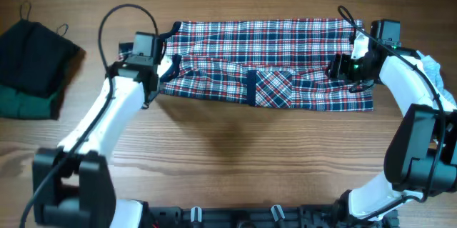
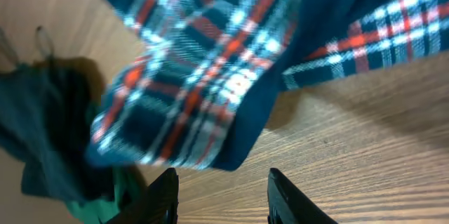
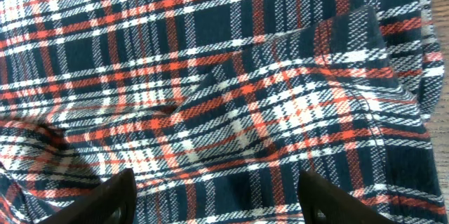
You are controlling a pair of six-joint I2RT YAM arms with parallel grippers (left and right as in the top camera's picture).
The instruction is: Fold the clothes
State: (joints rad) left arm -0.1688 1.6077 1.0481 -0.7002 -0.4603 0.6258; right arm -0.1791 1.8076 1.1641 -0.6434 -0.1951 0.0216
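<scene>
The clothes in hand are a red, navy and white plaid garment (image 1: pixel 268 60) lying in a wide band across the far middle of the table, with a navy strip near its front centre. My left gripper (image 1: pixel 164 71) sits at its left end. In the left wrist view the left gripper (image 2: pixel 224 197) is open over bare wood, and a blurred plaid flap with navy trim (image 2: pixel 203 76) lies just beyond the fingertips, not between them. My right gripper (image 1: pixel 341 67) hovers over the garment's right part. In the right wrist view the right gripper (image 3: pixel 221 199) is open wide above wrinkled plaid fabric (image 3: pixel 224 90).
A pile of black and green clothes (image 1: pixel 32 63) lies at the far left of the wooden table (image 1: pixel 235 156); the left wrist view shows this pile (image 2: pixel 49 133) too. Something white and pale (image 1: pixel 432 63) sits at the right edge behind the right arm.
</scene>
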